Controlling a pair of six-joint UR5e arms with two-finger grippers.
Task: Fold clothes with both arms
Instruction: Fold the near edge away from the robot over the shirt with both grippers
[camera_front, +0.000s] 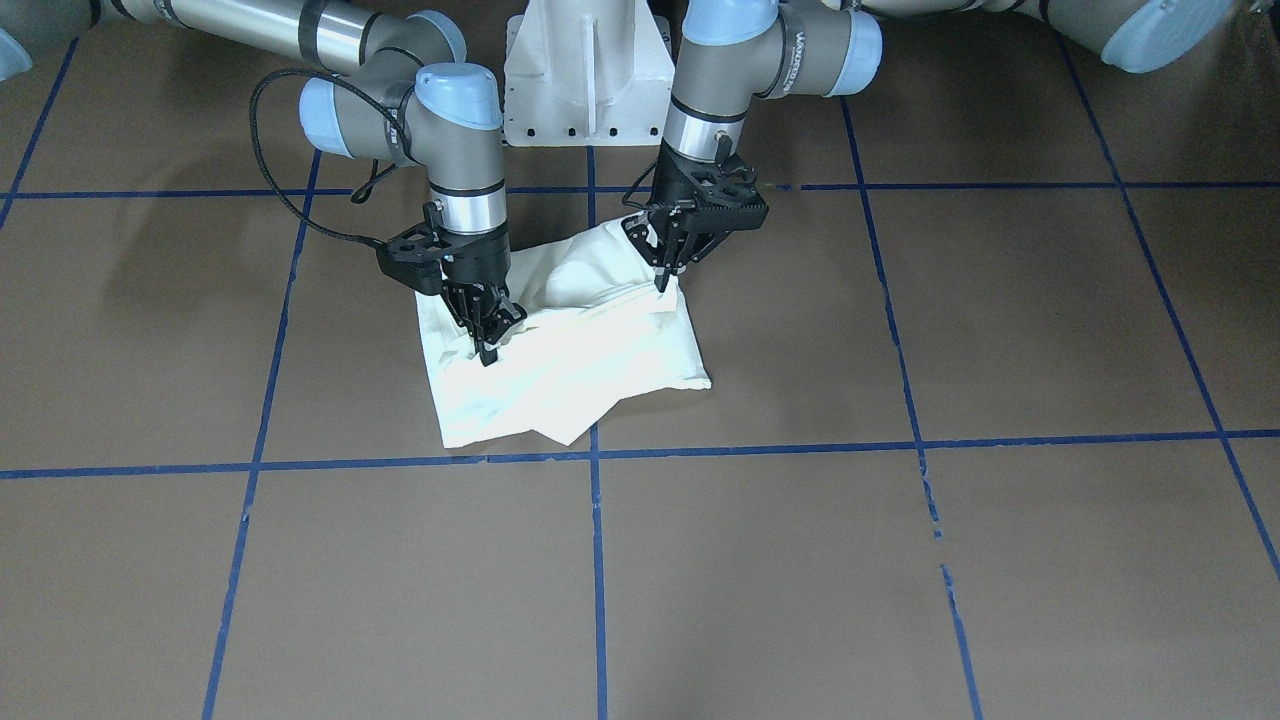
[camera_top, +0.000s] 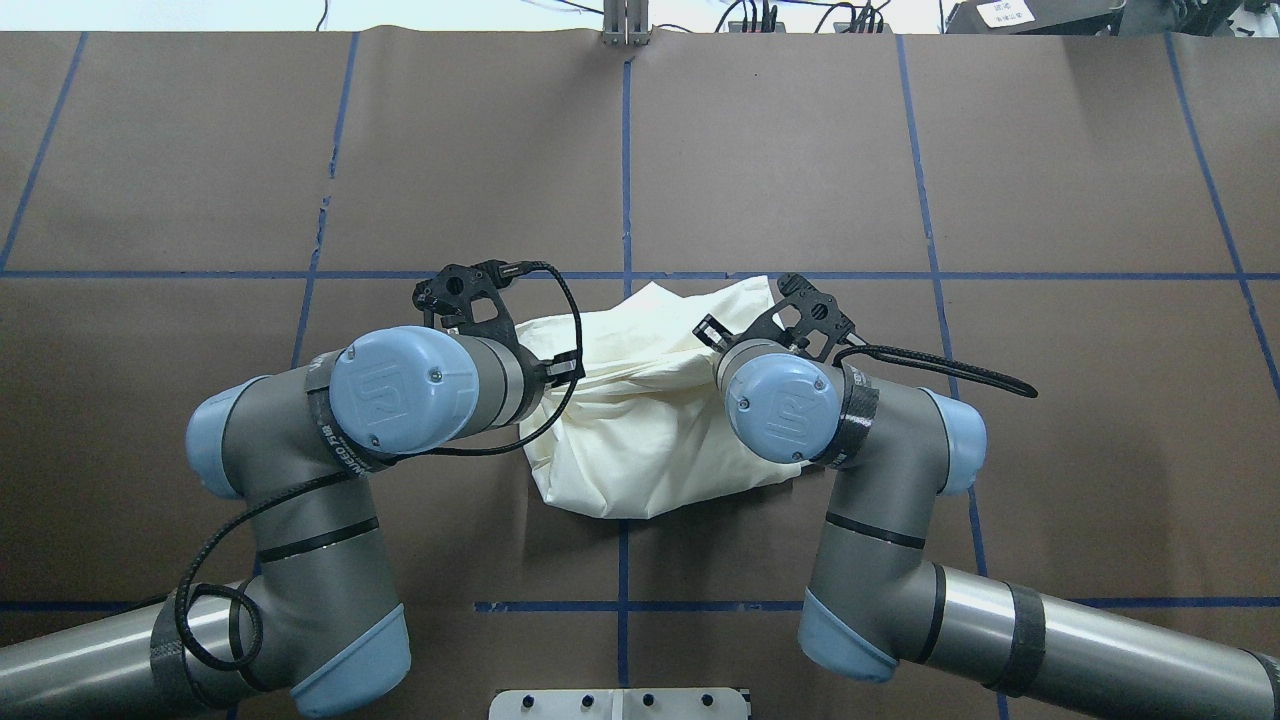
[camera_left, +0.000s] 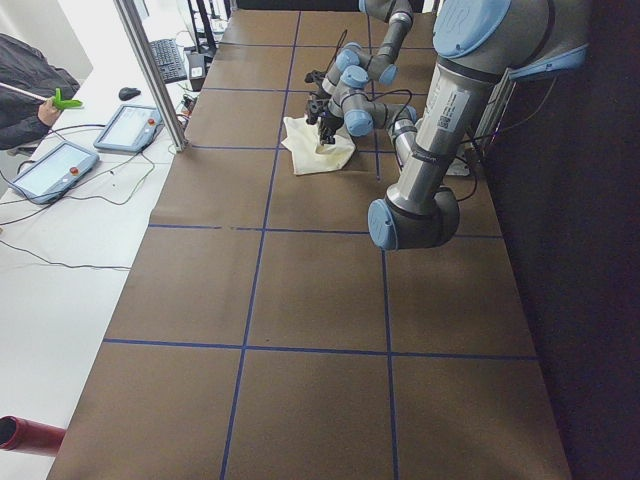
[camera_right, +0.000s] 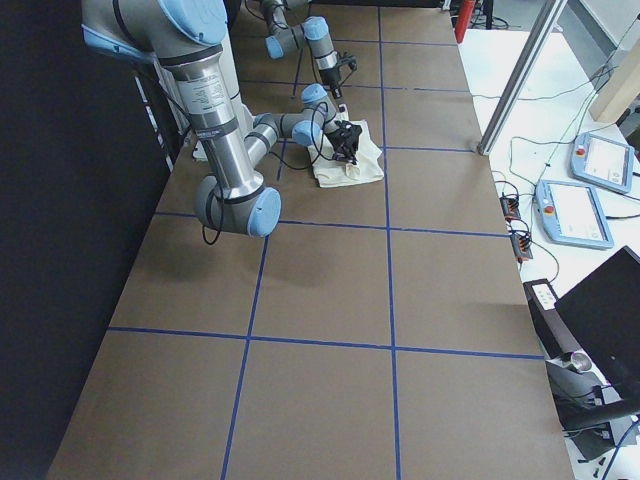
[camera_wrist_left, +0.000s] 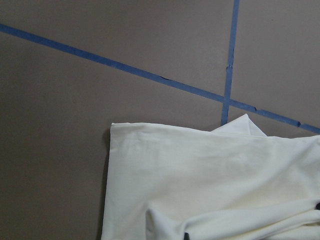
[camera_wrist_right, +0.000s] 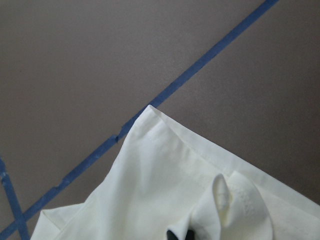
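The left gripper (camera_front: 661, 282), on the right of the front-facing view, is seen closed to a point on the upper right edge of the shirt (camera_front: 590, 355). The right gripper (camera_front: 489, 352), on the left of that view, is likewise seen pinched shut on a raised ridge of cloth near the shirt's left side. A dark fingertip buried in a lifted fold is shown at the bottom of the right wrist view. The shirt is found just above the centre of the front-facing frame, on the brown surface (camera_front: 800, 560), laid across a blue tape line (camera_front: 597, 560) and not far below the white pedestal (camera_front: 585, 70). It is gathered into a compact, roughly square packet of several layers, with no sleeve spread out and no print shown. Its edge toward the top of the frame is held up and puffed. The task is judged to be far along, with what looks like a late fold in hand. What is left is for the held edge to be released and smoothed flat, and a stray corner at the lower edge may need tidying.
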